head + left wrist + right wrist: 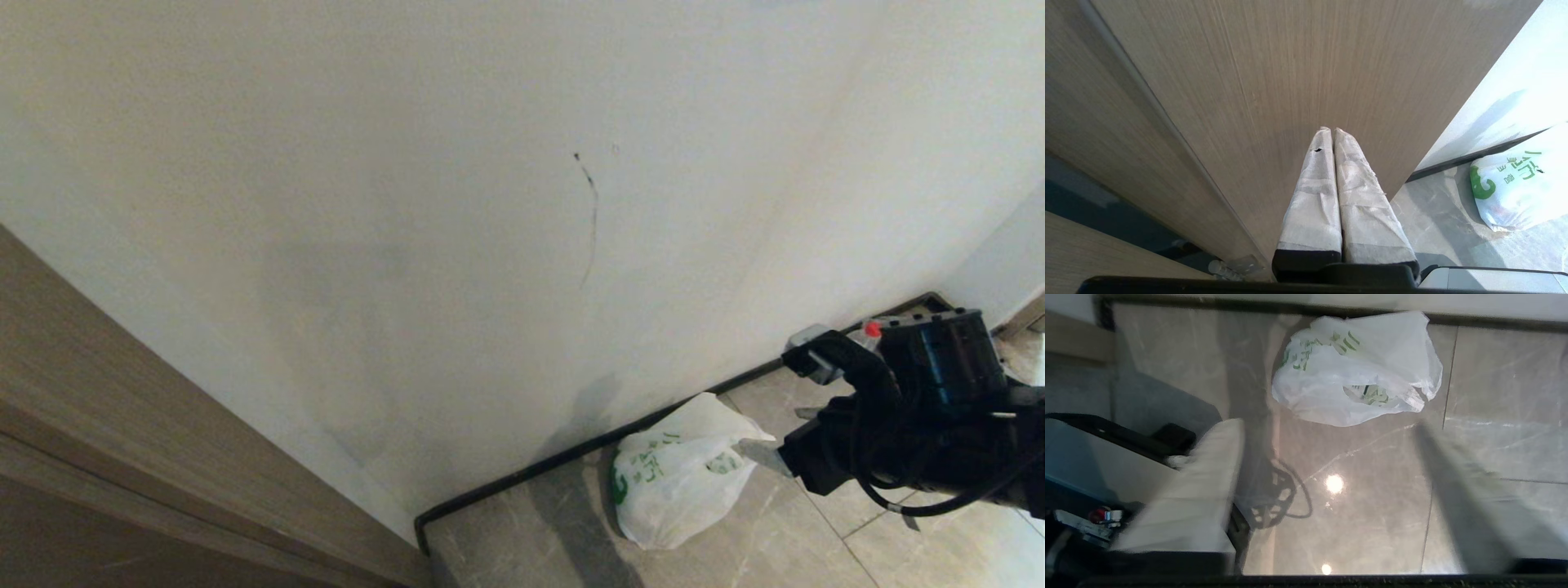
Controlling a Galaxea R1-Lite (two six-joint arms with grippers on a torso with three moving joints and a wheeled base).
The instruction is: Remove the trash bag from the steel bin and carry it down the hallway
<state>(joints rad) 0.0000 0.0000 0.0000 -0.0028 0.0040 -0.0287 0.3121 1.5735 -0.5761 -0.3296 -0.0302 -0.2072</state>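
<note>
White wall (490,204) fills most of the head view; a thin dark scuff (589,220) runs down it. Wood-grain door panel (98,408) on the left, close to my parked left side. Dark baseboard (555,461) meets the grey-beige marble-look floor tiles (735,539) at the lower right: this is the hallway floor.

The trash bag (682,478), white with green print, sits on the tiles touching or just off the baseboard, slumped and resting on its own. Nothing holds it. Its mouth and loop handles face my right side, and the right wrist view shows the opening slack and gaping. The steel bin is not in any view, so I judge the bag to be out of the bin and set down at the wall.

My right gripper (1331,486) is over the tiles on the near-right side of the bag, fingers spread wide apart with only bare floor between them; it is clear of the bag. I read this as a release posture.

My left gripper (1331,134) is parked against the door panel, padded fingers (1312,196) pressed together, holding nothing.
</note>
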